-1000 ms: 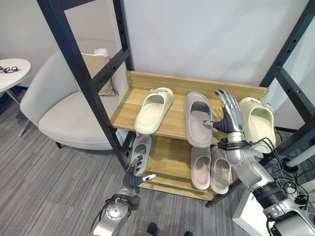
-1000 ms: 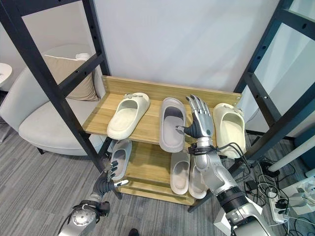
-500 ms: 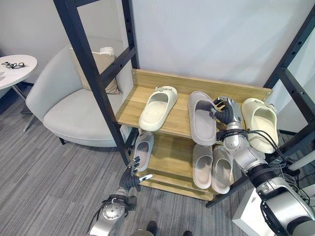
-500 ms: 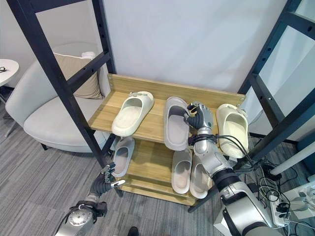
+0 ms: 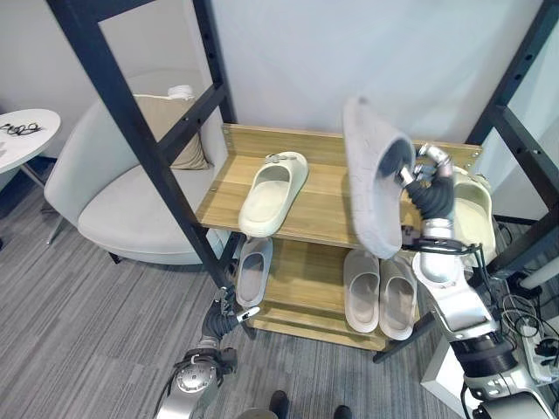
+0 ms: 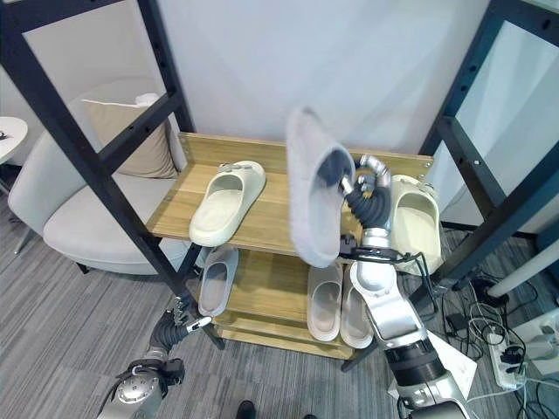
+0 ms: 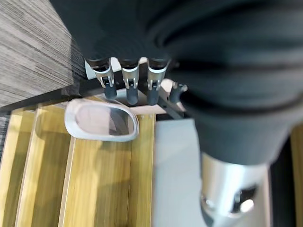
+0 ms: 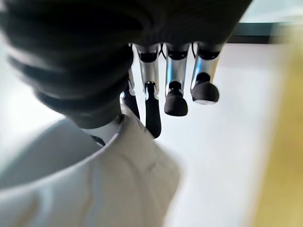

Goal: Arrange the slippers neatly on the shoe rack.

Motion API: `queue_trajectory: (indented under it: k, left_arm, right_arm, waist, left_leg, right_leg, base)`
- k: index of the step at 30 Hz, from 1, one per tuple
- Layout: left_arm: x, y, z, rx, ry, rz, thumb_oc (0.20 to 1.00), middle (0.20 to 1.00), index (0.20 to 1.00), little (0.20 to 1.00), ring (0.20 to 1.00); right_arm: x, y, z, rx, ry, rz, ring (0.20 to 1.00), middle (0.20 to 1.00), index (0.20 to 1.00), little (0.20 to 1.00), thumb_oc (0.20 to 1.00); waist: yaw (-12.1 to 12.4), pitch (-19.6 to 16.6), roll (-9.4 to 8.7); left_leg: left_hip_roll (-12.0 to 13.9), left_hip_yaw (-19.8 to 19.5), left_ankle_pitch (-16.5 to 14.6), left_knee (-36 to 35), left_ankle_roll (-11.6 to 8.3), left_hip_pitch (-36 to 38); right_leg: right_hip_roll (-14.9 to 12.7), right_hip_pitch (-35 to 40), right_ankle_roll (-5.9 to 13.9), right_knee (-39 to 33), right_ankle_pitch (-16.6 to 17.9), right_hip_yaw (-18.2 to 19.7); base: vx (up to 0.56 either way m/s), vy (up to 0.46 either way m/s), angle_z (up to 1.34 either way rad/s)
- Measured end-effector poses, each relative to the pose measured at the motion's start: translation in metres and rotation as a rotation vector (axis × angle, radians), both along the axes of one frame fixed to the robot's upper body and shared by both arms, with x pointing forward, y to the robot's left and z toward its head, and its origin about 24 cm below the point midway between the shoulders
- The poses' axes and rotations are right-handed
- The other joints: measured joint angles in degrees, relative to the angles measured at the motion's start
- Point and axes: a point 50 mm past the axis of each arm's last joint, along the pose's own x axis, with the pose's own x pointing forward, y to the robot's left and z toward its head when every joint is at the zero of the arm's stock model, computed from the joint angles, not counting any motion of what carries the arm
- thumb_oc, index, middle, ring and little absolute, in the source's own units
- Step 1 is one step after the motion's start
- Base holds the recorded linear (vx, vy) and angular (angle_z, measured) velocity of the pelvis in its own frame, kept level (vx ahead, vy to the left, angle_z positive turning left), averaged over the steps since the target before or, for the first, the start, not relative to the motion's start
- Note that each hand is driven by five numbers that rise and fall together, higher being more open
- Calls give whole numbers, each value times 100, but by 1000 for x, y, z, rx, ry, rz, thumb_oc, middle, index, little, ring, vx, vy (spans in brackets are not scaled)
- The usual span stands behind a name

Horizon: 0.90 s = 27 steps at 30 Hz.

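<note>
Grey foam is what the right hand (image 5: 425,179) has hold of: its thumb is in the strap opening of a grey slipper (image 5: 374,179), its fingers outside, pinching it from the side nearest the arm. From where I stand the slipper is up in the air, clear of the top shelf (image 5: 323,209), hanging nearly upright with one end high against the wall and the other end low, down near the shelf's front edge. Its long axis runs close to vertical, and the hand sits to its right, about midway along it.

Under and behind the slipper the middle of the top shelf is bare wood. A cream slipper (image 5: 272,193) lies to the left of that gap, angled a little, and another cream slipper (image 5: 476,212) lies to the right, just beyond the right hand. On the lower shelf (image 5: 301,284) a pair of grey slippers (image 5: 379,284) sits side by side, with a single grey slipper (image 5: 252,268) well off to their left.

The left hand (image 5: 220,321) hangs low near the carpet, by the rack's front left leg, fingers loose and holding nothing.

My guess is the held slipper has to be tipped back flat, so its length runs front to back like its neighbours, and lowered to the lower shelf. The right hand is the one placed for it.
</note>
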Motion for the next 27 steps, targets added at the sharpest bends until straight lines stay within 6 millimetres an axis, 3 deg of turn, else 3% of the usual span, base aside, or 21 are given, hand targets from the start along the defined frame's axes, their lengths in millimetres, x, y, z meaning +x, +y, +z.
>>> queue_trajectory:
  k: [2,3,6,8,10,11,13,15,17,20,22,23,25,26,27]
  left_arm:
    - [0,-4,-1,-10,6,-8,1000,1000,1000,1000,1000]
    - [-1,-7,-2,-19,10,-19,1000,1000,1000,1000,1000]
    - [-1,-11,-2,-27,15,-40,1000,1000,1000,1000,1000]
    - [-4,-11,-3,-36,23,-44,1000,1000,1000,1000,1000]
    - [-3,-12,-2,-42,21,-53,1000,1000,1000,1000,1000]
    - [-3,-12,-2,-43,21,-56,1000,1000,1000,1000,1000]
    - [-4,-10,-3,-39,23,-61,1000,1000,1000,1000,1000]
    - [-8,-4,-4,-29,31,-47,1000,1000,1000,1000,1000]
    - [-10,-1,-5,-23,35,-45,1000,1000,1000,1000,1000]
    - [-7,4,-7,-5,35,-42,1000,1000,1000,1000,1000]
    - [-5,3,-7,-5,28,-41,1000,1000,1000,1000,1000]
    - [-1,3,-7,2,26,-38,1000,1000,1000,1000,1000]
    - [13,0,1,7,-32,-20,1000,1000,1000,1000,1000]
    - [28,-5,9,13,-75,-29,1000,1000,1000,1000,1000]
    - [36,-7,15,17,-103,-31,1000,1000,1000,1000,1000]
  right_arm:
    - [-12,21,14,43,-75,203,200,200,200,200,200]
    - [-20,41,16,124,-61,407,200,200,200,200,200]
    - [-29,78,5,144,30,716,200,200,200,200,200]
    - [-37,110,-19,261,198,1008,200,200,200,200,200]
    - [-43,130,-58,295,425,1139,200,200,200,200,200]
    - [-44,129,-74,297,502,1152,200,200,200,200,200]
    - [-50,119,-120,391,679,1105,200,200,200,200,200]
    - [-70,95,-176,399,933,986,200,200,200,200,200]
    - [-80,77,-196,324,1058,934,200,200,200,200,200]
    - [-77,48,-222,275,1103,738,200,200,200,200,200]
    - [-72,31,-228,94,1101,618,200,200,200,200,200]
    - [-65,21,-231,-4,1102,522,200,200,200,200,200]
    - [-33,2,-213,-382,967,301,200,200,200,200,200]
    - [-5,-12,-188,-571,822,126,200,200,200,200,200]
    - [7,-16,-177,-637,754,48,200,200,200,200,200]
  waist:
    - [-52,-1,-1]
    - [-61,-1,0]
    - [-48,-3,-12]
    - [-32,-19,-39]
    - [-6,-35,-81]
    - [12,-36,-101]
    - [90,-45,-156]
    - [48,-1,-184]
    - [36,14,-175]
    - [-59,80,-132]
    - [-60,215,-102]
    - [-44,426,-16]
    - [-39,747,106]
    - [-38,1059,277]
    - [-39,1184,325]
  left_leg:
    - [16,8,-2,0,-3,3]
    - [28,20,-11,0,-17,4]
    - [47,12,-22,0,-40,-7]
    - [46,3,-21,0,-64,-28]
    - [35,-33,-31,-1,-89,-60]
    - [32,-35,-29,-1,-94,-81]
    - [14,-70,-34,-1,-89,-94]
    - [-36,-187,-40,-2,-70,-150]
    - [-53,-181,-52,-2,-36,-182]
    - [-76,-319,-29,-2,-17,-291]
    - [-54,-323,14,2,5,-388]
    - [-68,-317,182,85,-28,-447]
    - [-138,-309,67,920,-32,-1320]
    - [-145,-324,-15,1184,-55,-1714]
    - [-164,-339,4,1226,-66,-1842]
  right_leg:
    - [6,-3,0,0,0,16]
    - [10,-9,1,1,0,18]
    - [25,-12,8,1,-12,5]
    - [24,-21,9,2,-29,-24]
    - [17,-26,36,2,-68,-66]
    - [13,-44,38,3,-67,-66]
    - [-5,-44,39,2,-76,-90]
    - [-52,-29,29,4,-115,-205]
    - [-77,-80,32,1,-107,-197]
    - [-88,-128,43,67,-138,-337]
    - [-95,-328,31,225,-168,-355]
    - [-95,-396,78,318,-163,-390]
    - [-207,-1255,42,1182,-416,-407]
    - [-270,-1706,-5,1619,-517,-422]
    - [-303,-1884,-46,1813,-558,-437]
  base:
    - [-37,-45,-5]
    - [-23,-22,-4]
    - [-20,-15,4]
    - [-20,-17,6]
    - [15,-9,10]
    - [19,-11,11]
    - [0,-5,10]
    - [-3,1,22]
    - [-46,11,0]
    - [-85,12,20]
    - [-241,26,6]
    - [-367,42,11]
    - [-255,35,11]
    - [-120,18,18]
    - [-106,34,16]
